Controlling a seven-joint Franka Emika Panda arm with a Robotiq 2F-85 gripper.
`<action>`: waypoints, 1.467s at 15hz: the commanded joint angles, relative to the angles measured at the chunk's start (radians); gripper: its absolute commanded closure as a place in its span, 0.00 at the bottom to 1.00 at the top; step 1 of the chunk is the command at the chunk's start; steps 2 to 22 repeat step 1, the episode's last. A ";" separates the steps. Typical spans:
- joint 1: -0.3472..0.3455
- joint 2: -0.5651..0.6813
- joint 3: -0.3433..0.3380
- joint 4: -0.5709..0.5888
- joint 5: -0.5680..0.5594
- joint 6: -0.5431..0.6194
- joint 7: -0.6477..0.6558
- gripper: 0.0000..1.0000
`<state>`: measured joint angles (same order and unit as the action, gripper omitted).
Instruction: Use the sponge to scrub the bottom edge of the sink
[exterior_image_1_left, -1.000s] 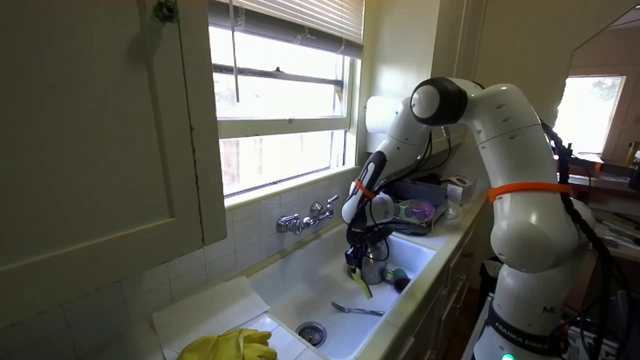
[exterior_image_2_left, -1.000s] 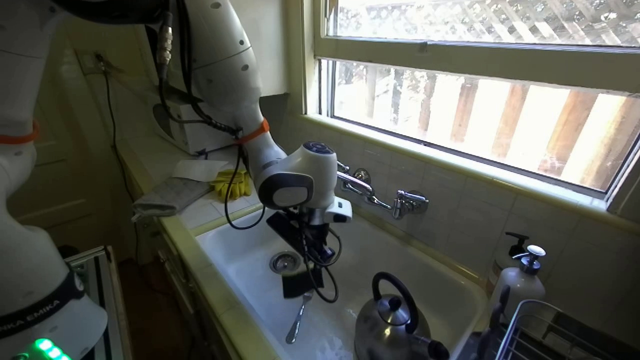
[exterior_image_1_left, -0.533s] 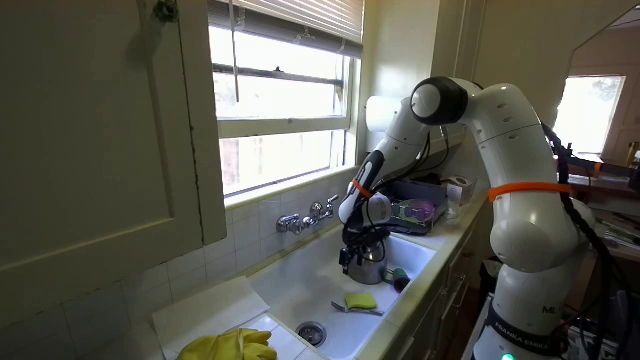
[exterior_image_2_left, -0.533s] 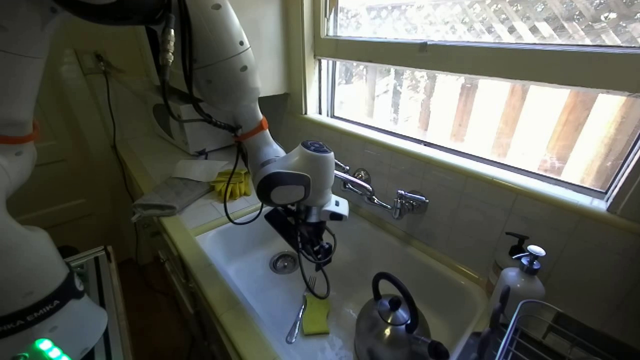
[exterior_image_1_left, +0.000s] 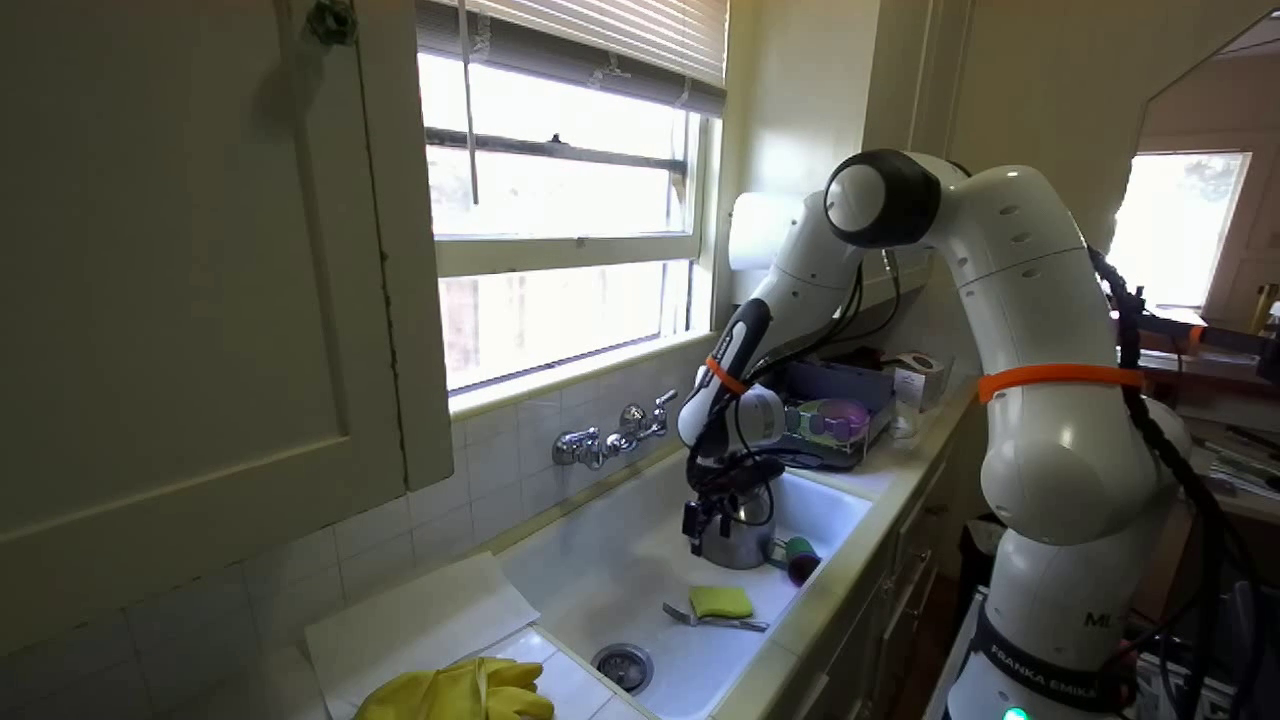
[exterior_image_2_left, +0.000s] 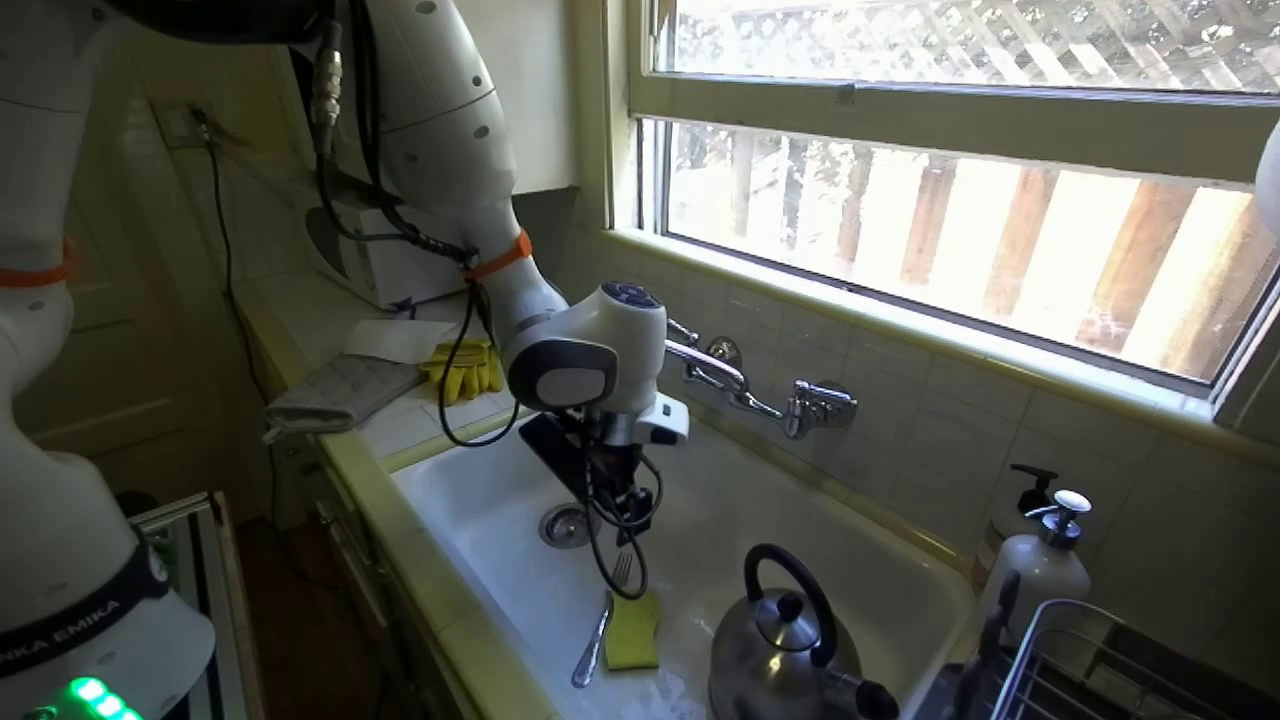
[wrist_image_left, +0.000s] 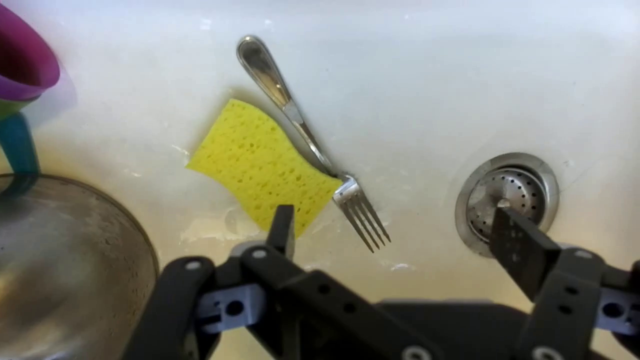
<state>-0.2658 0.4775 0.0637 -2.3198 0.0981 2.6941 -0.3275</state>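
Observation:
The yellow sponge (wrist_image_left: 265, 160) lies on the floor of the white sink (wrist_image_left: 425, 100), one edge along the fork's neck; whether it rests partly on the fork I cannot tell. Both exterior views show it too, as a yellow-green sponge (exterior_image_1_left: 721, 601) beside the kettle. My gripper (wrist_image_left: 393, 215) hangs above the sink floor with its fingers spread wide and nothing between them. In the wrist view the left finger (wrist_image_left: 282, 227) covers a little of the sponge's lower corner, while the right one overlaps the drain. An exterior view has the gripper (exterior_image_2_left: 630, 535) over the tines.
A metal fork (wrist_image_left: 265, 70) lies by the sponge. The steel kettle (exterior_image_2_left: 770, 650) and stacked cups (wrist_image_left: 30, 55) stand close in the sink. A drain (exterior_image_1_left: 623, 668), wall faucet (exterior_image_2_left: 720, 365), soap bottle (exterior_image_2_left: 1045, 575) and yellow gloves (exterior_image_1_left: 450, 690) are around.
One second ago the sponge hung from the gripper. The fingers have opened, and it has dropped flat onto the sink floor by the fork. The arm has shifted only slightly.

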 joint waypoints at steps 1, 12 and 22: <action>0.008 -0.004 -0.006 0.000 0.006 -0.020 -0.004 0.00; 0.008 -0.004 -0.006 0.000 0.006 -0.020 -0.004 0.00; 0.008 -0.004 -0.006 0.000 0.006 -0.020 -0.004 0.00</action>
